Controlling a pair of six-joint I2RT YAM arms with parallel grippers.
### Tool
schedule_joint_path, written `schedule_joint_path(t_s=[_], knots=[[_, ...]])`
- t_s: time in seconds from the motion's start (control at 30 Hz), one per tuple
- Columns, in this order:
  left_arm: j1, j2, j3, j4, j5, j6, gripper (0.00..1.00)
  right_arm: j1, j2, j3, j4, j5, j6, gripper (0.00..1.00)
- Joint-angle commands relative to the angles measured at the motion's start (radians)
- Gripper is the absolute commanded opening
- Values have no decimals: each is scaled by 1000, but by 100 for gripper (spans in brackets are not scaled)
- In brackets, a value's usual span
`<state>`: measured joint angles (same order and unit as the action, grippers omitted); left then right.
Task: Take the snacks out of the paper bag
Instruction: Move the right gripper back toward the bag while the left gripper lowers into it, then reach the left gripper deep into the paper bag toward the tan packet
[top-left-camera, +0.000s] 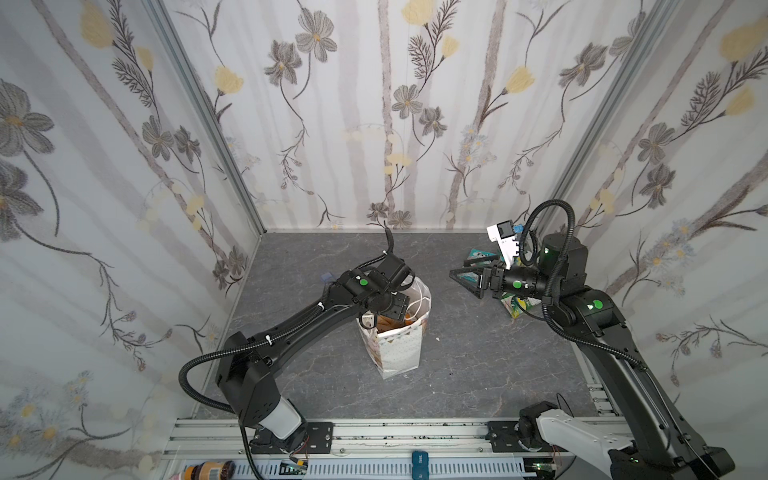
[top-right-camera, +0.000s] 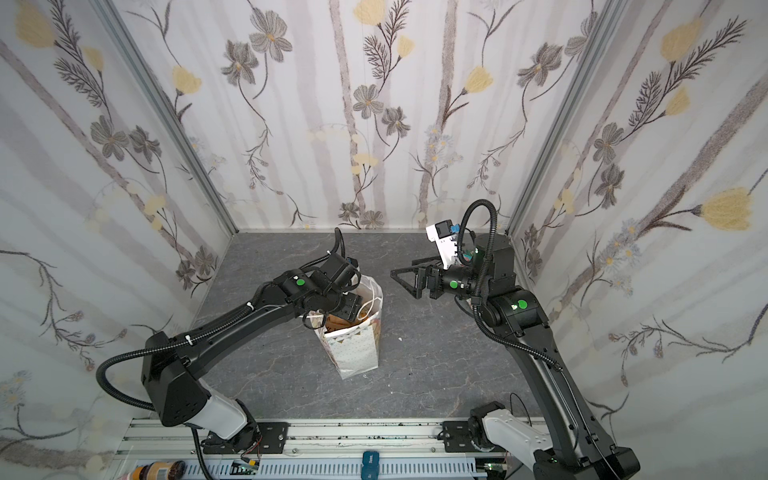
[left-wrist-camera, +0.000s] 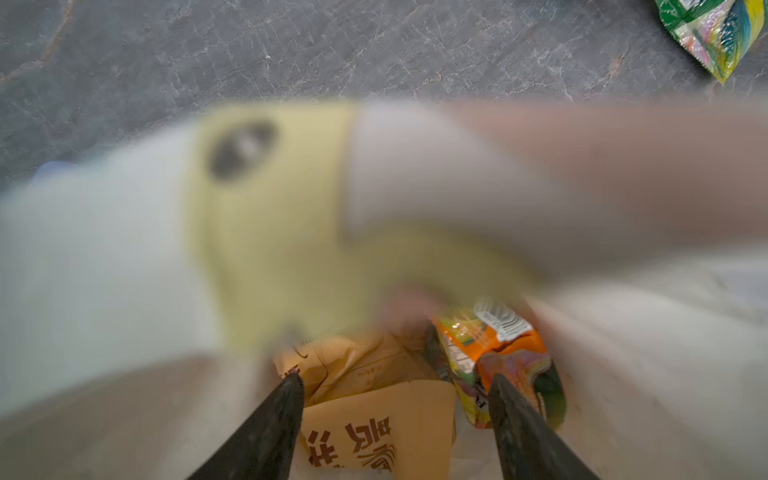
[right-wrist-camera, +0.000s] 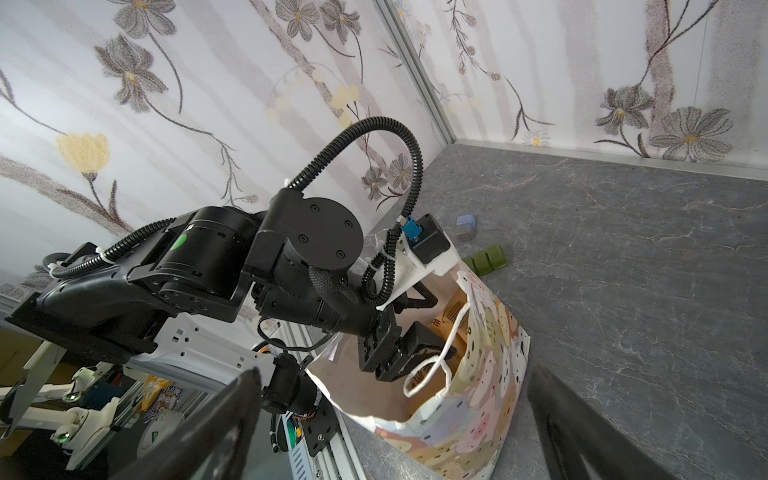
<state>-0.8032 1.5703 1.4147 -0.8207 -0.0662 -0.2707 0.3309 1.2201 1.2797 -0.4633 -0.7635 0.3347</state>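
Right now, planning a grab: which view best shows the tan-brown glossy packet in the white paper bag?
Left wrist view: the tan-brown glossy packet lies sharp between the open left pincer's tips. Both top views show a tan sliver in the paper bag; right wrist, a corner.

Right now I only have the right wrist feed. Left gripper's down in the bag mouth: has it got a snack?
Observer: Not gripped. The left wrist view shows the left gripper open over a tan-brown packet.
Operator: Anything else inside?
Observer: An orange packet, beside the tan-brown one.
Operator: Any out already?
Observer: Yes. In a top view, a teal packet and a green packet lie on the table by the right arm.
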Motion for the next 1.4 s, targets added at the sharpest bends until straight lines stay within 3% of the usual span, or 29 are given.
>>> schedule_joint_path(t_s=[0.0,0.3,0.73,1.0,1.37], knots=[[1,16,-16,24,22,2,72,3,5,2,-9,-21,-12,100],[2,63,-67,64,-2,8,79,6,7,4,-12,-19,-10,99],[-1,71,-49,97,-11,48,80,14,12,6,-9,-15,-5,99],[-18,22,32,92,32,82,80,15,15,13,-5,-4,-5,100],[-56,118,195,-46,-43,103,78,15,10,9,3,12,-2,100]])
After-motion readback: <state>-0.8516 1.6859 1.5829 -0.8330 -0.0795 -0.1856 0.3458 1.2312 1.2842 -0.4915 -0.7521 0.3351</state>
